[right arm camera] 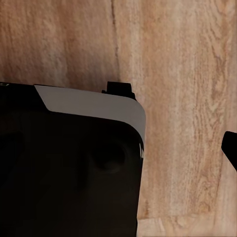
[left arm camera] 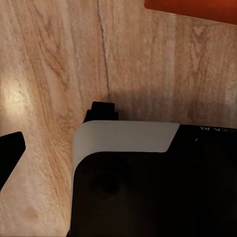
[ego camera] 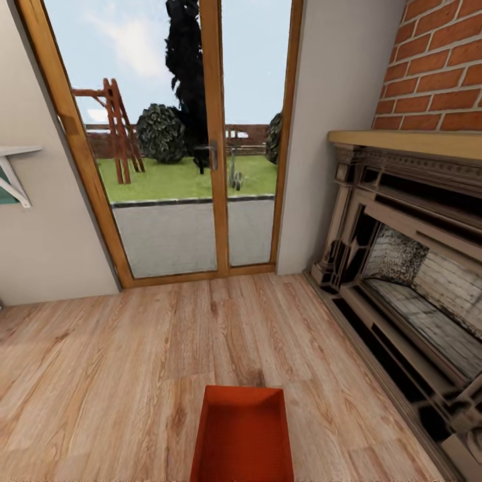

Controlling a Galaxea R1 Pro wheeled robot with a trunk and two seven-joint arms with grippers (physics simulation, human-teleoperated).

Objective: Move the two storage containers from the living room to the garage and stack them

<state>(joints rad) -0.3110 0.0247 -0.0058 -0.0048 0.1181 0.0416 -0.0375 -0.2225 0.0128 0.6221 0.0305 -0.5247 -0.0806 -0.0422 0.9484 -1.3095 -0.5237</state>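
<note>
One red-orange storage container [ego camera: 242, 435] with no lid lies on the living room's light wood-plank floor [ego camera: 120, 375], at the near edge of the head view. A strip of its wall [left arm camera: 192, 9] also shows in the left wrist view. One dark fingertip [left arm camera: 11, 148] of my left gripper hangs over the planks, apart from the container. A dark fingertip [right arm camera: 230, 147] of my right gripper hangs over bare planks. Neither wrist view shows the opposite finger, so I cannot tell how either gripper stands.
Wood-framed glass garden doors [ego camera: 214, 154] stand straight ahead. A brick fireplace [ego camera: 408, 281] with a wooden mantel runs along the right. A white shelf bracket [ego camera: 13, 174] sticks out from the left wall. My black, white-trimmed base [left arm camera: 148, 182] [right arm camera: 69, 168] sits below both wrists.
</note>
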